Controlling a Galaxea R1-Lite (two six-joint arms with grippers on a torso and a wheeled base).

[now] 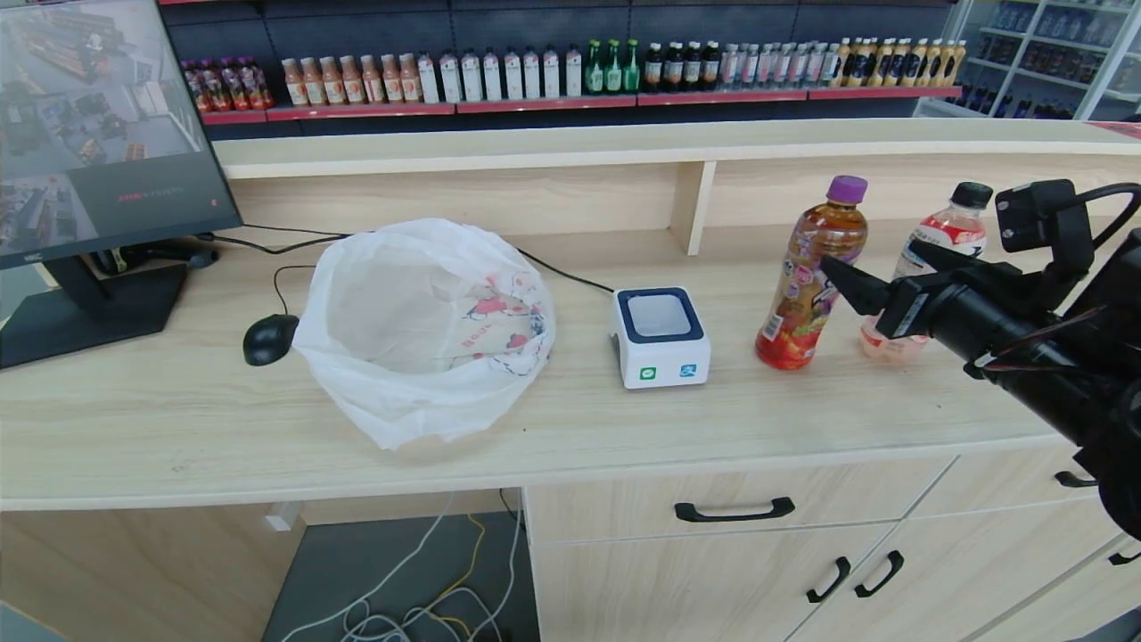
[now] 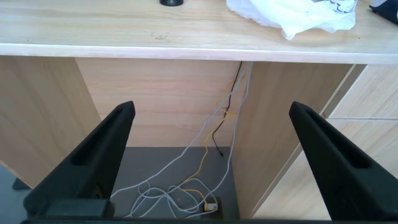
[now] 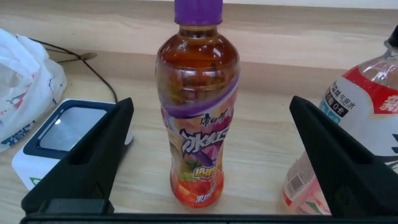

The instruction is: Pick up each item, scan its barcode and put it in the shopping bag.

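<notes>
A tea bottle (image 1: 809, 278) with a purple cap stands upright on the wooden counter (image 1: 570, 419), right of the white barcode scanner (image 1: 661, 337). A clear bottle (image 1: 938, 254) with a black cap and red label stands just right of it. The white shopping bag (image 1: 419, 330) lies open left of the scanner. My right gripper (image 1: 891, 267) is open at bottle height, close to the tea bottle (image 3: 198, 118), which stands centred just ahead of its fingers (image 3: 93, 155). My left gripper (image 2: 211, 106) is open and holds nothing, a little above the level of the counter's front edge, facing the knee space.
A monitor (image 1: 98, 125) and a black mouse (image 1: 267, 339) sit at the counter's left, with cables running behind the bag. A raised shelf (image 1: 677, 143) backs the counter. Drawers (image 1: 733, 510) are under its right half. Loose cables (image 2: 186, 186) hang in the knee space.
</notes>
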